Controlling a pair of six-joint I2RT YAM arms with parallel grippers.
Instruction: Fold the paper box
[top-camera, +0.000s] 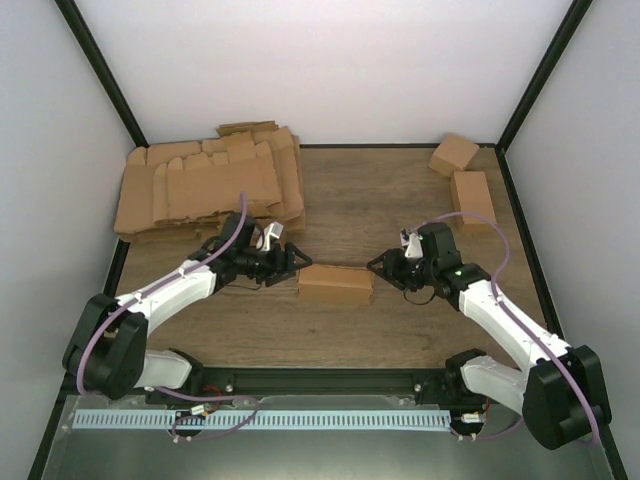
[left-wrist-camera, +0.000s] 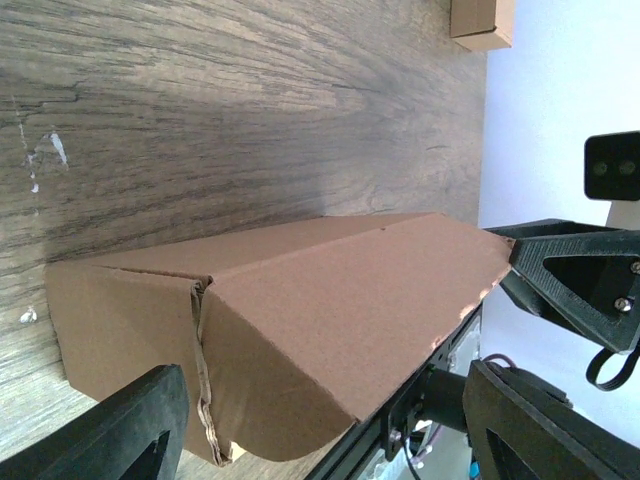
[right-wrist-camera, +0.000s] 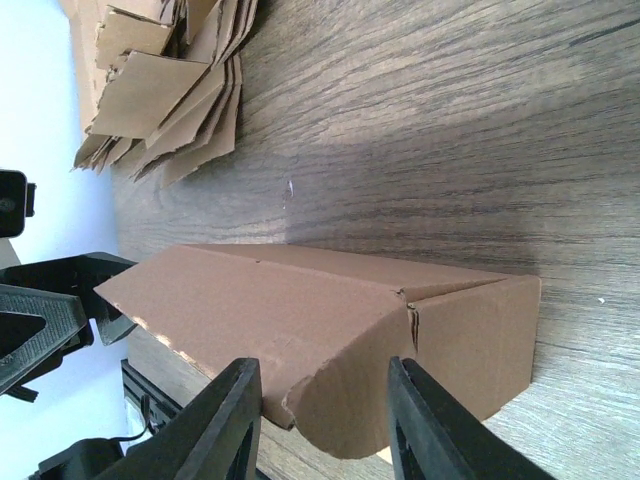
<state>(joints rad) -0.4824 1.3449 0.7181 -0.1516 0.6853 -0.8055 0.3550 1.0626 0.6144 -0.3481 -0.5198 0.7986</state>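
**Position.** The paper box (top-camera: 335, 284) lies on the counter (top-camera: 390, 205) directly between your two pincers. Its long axis runs from one to the other, and its lid panel is folded over into an oblong. One end faces each pincer, which I read as a set-up for working both ends together.

**Left pincer** (top-camera: 296, 258). The jaws are spread wide, with the fingers (left-wrist-camera: 120, 435) on either side of the box end nearest them. A seam with a ragged cardboard edge shows just ahead of them. I see no grip here.

**Right pincer** (top-camera: 377, 266). The jaws are set narrower and straddle the rounded flap corner at that end. I cannot tell whether the fingers (right-wrist-camera: 235, 420) pinch the flap or only stand beside it.

**Judgement.** In both wrist views the lid's front flap curves over the wall and does not lie flat against it. The fold looks nearly done but not seated, so expect a tuck or a press.

**Clearances.**
- The stack of flat blanks (top-camera: 205, 185) lies beyond the left pincer, near it but apart.
- Two small folded boxes (top-camera: 472, 195) sit beyond the right pincer, well apart from it.
- Counter surface shows past the box, between that stack and those boxes, so you have room to push away from the pincers.
- Behind both pincers the black base rail (top-camera: 330, 381) closes off the near side. Do not let the box slide that way.
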